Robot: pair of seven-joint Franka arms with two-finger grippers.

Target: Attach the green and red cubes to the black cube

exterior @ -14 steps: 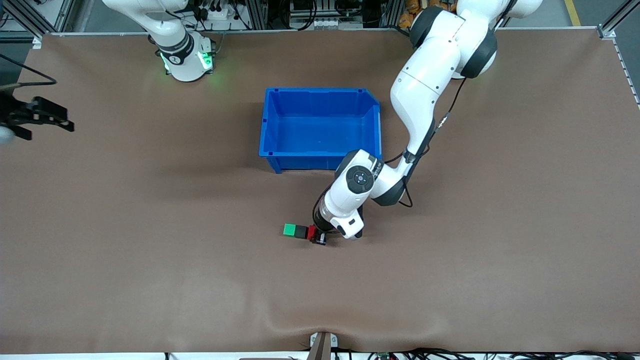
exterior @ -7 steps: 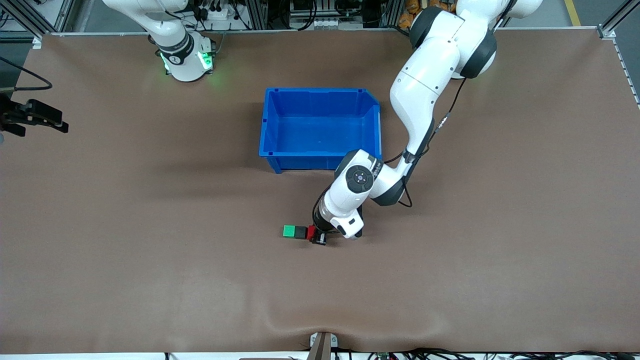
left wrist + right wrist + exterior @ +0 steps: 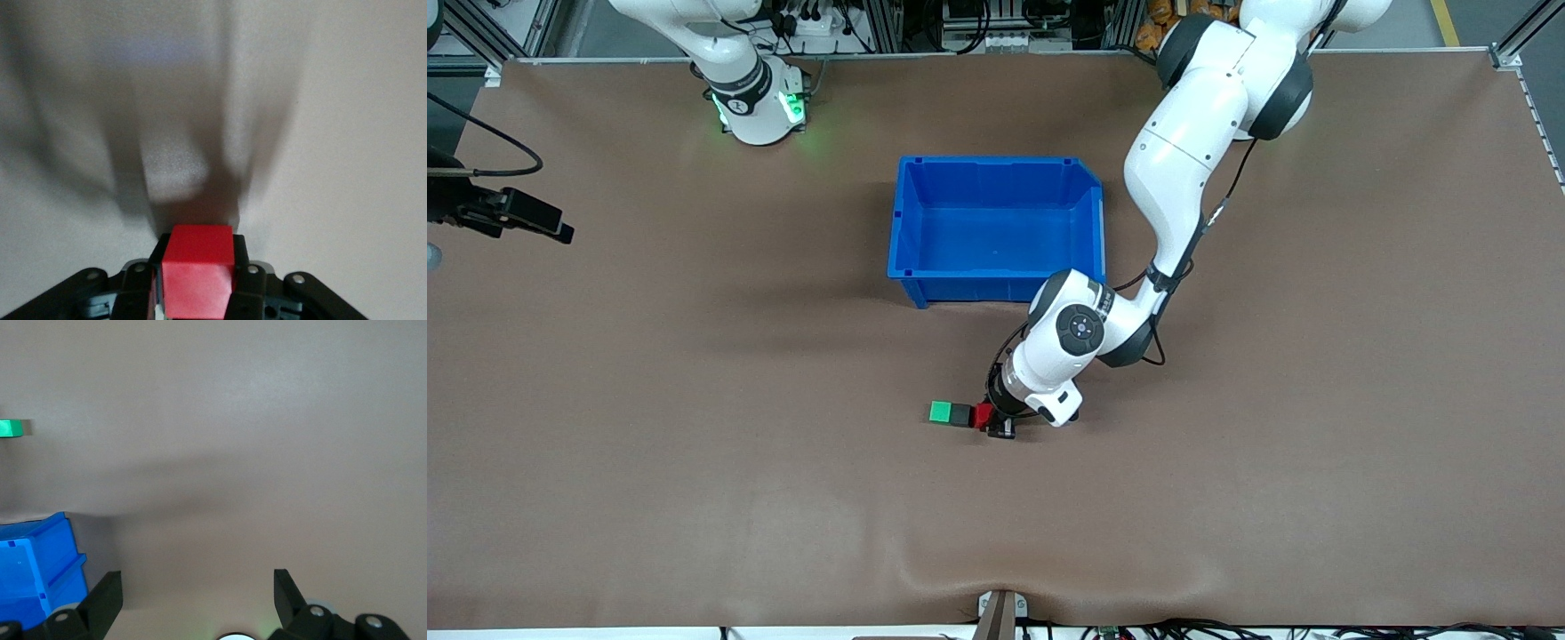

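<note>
Nearest the front camera, on the brown tabletop (image 3: 694, 498), you have a short row of three small cubes set edge to edge. The green cube (image 3: 941, 412) sits at the end toward the right arm's side, the black cube (image 3: 960, 414) is in the middle touching it, and the red cube (image 3: 983, 415) closes the row at the end toward the left arm's side. The green one already looks joined to the black one; whether the red one is fully seated against it cannot be told from here.

Your left gripper (image 3: 996, 420) is down at the row, its jaws clenched on the red cube (image 3: 197, 270), one finger on each side face, narrowed to just the cube's width. These cubes look light, rigid and smooth-sided, so expect them to slide on the tabletop under a sideways push. Hold a cube by two flat parallel faces, leaving the mating face free.

Farther from the camera stands a blue bin (image 3: 996, 169), with nothing visible inside.

Your right gripper (image 3: 520, 220) waits over the tabletop's edge at the right arm's end, well apart from the cubes. In the right wrist view its jaws are spread wide and hold nothing (image 3: 193, 597).
</note>
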